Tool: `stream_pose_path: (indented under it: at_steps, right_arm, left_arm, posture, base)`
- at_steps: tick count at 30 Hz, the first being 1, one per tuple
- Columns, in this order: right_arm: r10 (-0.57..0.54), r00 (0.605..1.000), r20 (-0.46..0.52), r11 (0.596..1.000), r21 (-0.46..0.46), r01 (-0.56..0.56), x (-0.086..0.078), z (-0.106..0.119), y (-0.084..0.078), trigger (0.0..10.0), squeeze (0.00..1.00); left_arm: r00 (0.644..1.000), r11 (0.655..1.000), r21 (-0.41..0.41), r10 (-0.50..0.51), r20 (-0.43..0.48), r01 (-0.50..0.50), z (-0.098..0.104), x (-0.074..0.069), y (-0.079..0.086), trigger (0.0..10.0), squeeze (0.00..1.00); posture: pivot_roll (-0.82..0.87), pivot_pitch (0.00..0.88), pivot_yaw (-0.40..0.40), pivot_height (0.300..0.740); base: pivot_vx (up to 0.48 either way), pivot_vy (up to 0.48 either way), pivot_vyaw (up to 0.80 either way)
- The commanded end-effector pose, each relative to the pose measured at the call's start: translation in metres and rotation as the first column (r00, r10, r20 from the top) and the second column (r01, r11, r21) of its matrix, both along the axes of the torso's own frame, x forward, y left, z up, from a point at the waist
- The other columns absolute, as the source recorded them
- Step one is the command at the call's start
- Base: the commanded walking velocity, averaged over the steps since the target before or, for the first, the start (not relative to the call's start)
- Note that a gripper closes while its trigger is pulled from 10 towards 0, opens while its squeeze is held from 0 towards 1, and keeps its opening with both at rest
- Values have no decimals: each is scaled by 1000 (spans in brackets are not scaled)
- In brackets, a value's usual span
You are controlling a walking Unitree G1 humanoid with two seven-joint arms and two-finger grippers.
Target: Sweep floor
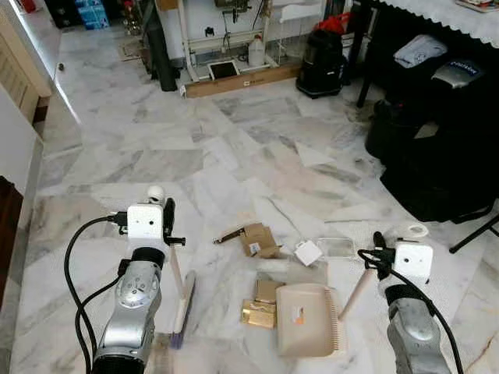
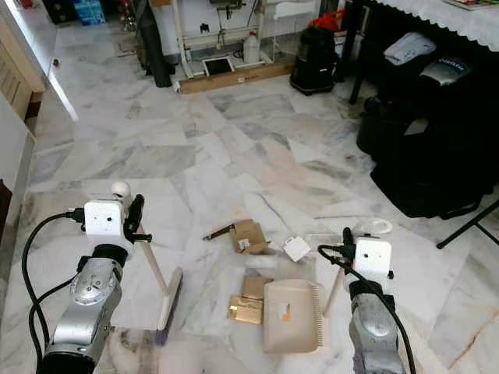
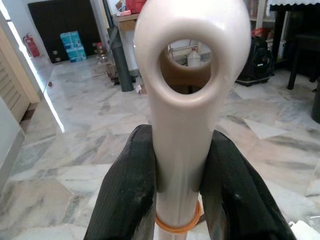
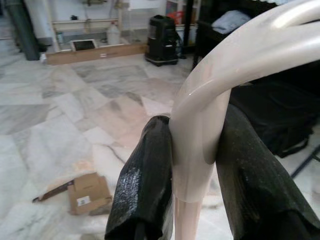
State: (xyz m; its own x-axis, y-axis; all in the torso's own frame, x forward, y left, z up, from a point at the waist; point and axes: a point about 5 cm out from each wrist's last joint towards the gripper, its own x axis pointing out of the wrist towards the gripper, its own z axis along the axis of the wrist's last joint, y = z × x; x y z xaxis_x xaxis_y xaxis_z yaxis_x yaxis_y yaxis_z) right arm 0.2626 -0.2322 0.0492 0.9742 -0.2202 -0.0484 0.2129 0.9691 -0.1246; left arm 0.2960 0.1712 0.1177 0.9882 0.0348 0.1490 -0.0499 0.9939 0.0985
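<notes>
Left gripper clamps the cream broom handle – brush head on the marble floor, lower left. Right gripper grips the dustpan handle, lower centre, beside cardboard scraps.

Pretty bright, even daylight overall, nothing murky on the marble floor. There's a hard white streak of glare on the tiles around 10 o'clock, next to the wall. The dark furniture at 3 o'clock is basically a black blob, detail crushed. Head views are sharp, no motion blur, straight lines bend a little toward the edges. In the wrist shots the broom handle is so close it goes soft, with shiny highlights, same for the dustpan handle. Shadows under things are faint.
</notes>
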Motion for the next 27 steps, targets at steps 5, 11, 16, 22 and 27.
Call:
stream_pose_path:
  at_steps: [5,11,16,22,27]
  right_arm:
    - [-36,999,14,999,-21,36,-8,5,-2,10000,0]
    - [-87,996,18,996,-26,88,-28,5,-3,10000,0]
    - [-89,996,-7,995,-35,88,-35,4,-3,10000,0]
    - [-115,990,76,992,-38,118,-33,23,-10,10000,0]
    - [-113,986,124,992,-42,119,-27,38,-15,10000,0]
  left_arm:
    - [999,1000,11,-7,54,6,9,1,-2,10000,0]
    - [998,1000,5,-12,58,12,9,-1,-4,10000,0]
    - [998,1000,3,-16,59,15,9,0,-4,10000,0]
    - [998,1000,-1,-14,59,14,9,1,-4,10000,0]
    - [998,1000,-6,-20,54,21,8,2,-7,10000,0]
  posture:
    - [19,50,26,740]
    - [19,38,20,740]
    - [18,47,16,740]
    - [10,61,15,740]
    - [7,70,14,740]
  base:
    - [0,0,0]
    - [0,0,0]
    - [0,0,0]
    - [0,0,0]
    - [0,0,0]
